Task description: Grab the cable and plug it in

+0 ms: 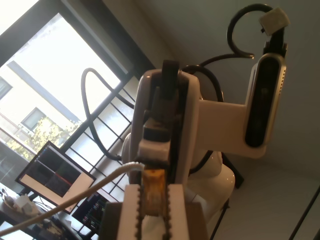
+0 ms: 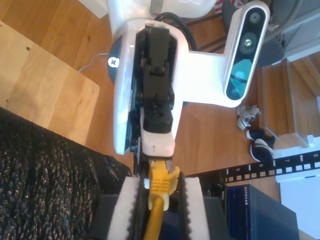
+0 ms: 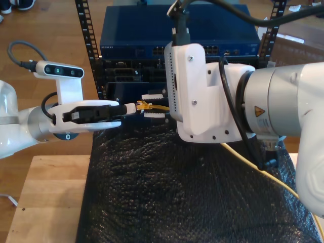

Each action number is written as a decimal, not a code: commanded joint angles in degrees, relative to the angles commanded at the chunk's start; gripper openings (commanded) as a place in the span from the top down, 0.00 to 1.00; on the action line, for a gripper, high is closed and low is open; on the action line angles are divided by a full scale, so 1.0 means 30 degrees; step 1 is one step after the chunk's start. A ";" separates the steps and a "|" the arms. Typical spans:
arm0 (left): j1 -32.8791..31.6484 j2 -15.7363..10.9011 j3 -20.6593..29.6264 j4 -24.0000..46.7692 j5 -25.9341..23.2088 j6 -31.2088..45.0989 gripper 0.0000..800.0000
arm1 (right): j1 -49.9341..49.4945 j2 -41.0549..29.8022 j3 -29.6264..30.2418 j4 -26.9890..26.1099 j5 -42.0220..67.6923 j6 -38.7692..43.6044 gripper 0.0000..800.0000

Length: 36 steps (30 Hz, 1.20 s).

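Observation:
The yellow cable (image 3: 161, 107) hangs in the air in front of the rack, held by one end. My second gripper (image 2: 159, 200) is shut on its yellow boot (image 2: 162, 182), on the big arm at the exterior view's right (image 3: 154, 105). My first gripper (image 1: 154, 200), reaching in from the exterior view's left (image 3: 121, 109), is shut on the clear plug tip (image 3: 130, 107), which looks amber between its pads (image 1: 152, 186). The two grippers face each other almost nose to nose. Slack cable (image 3: 258, 167) trails off toward the exterior view's lower right.
A blue network switch (image 3: 177, 30) with rows of ports sits in a black rack (image 3: 86, 45) just behind the plug. Black bubble sheet (image 3: 172, 192) covers the table; bare wood (image 3: 45, 202) shows at the exterior view's left. Shoes (image 2: 257, 142) lie on the floor.

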 joint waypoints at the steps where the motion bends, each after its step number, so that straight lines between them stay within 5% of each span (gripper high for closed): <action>1: 0.0000 -0.0029 0.0000 0.0000 0.0000 0.0000 0.97 | 0.0000 0.0000 0.0000 0.0000 0.0000 0.0000 0.81; 16: -0.0029 0.0000 0.0000 0.0000 0.0000 -0.0029 0.95 | 0.0000 0.0000 0.0147 0.0000 -0.0117 0.0029 0.98; 18: -0.0029 0.0000 0.0000 0.0000 0.0000 -0.0205 0.77 | 0.0000 0.0000 0.0147 0.0000 -0.0117 0.0029 0.99; 21: -0.0029 0.0000 0.0059 0.0000 0.0000 -0.0381 0.24 | 0.0000 0.0000 0.0205 0.0000 -0.0117 0.0059 0.99; 22: -0.0029 0.0000 0.0088 -0.0029 0.0000 -0.0352 0.15 | 0.0000 0.0000 0.0205 0.0000 -0.0117 0.0059 0.99; 26: -0.0029 0.0000 0.0088 -0.0029 -0.0029 -0.0293 0.00 | 0.0000 0.0000 0.0205 0.0029 -0.0117 0.0088 1.00; 36: 0.0117 -0.0147 -0.0176 0.0000 -0.0410 -0.0293 0.00 | -0.0117 0.0205 0.0293 -0.0059 -0.0059 0.0586 1.00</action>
